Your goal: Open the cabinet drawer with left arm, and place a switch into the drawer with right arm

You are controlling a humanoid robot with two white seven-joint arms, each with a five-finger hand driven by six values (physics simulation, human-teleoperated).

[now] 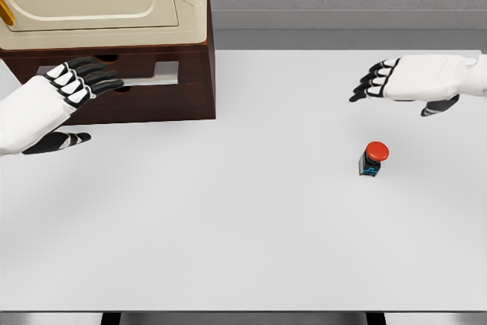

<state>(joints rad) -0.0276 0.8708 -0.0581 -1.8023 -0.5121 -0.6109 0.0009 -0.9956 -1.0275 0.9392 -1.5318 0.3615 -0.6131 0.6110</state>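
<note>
Below right robot hand (388,80), apparently apart: switch (372,159)

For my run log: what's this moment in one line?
drawer: shut | left hand: open, at drawer front | right hand: open, above table | switch: on table, untouched

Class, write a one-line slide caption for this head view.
Left hand open at the cabinet drawer; right hand open above the red-capped switch on the white table.
</note>
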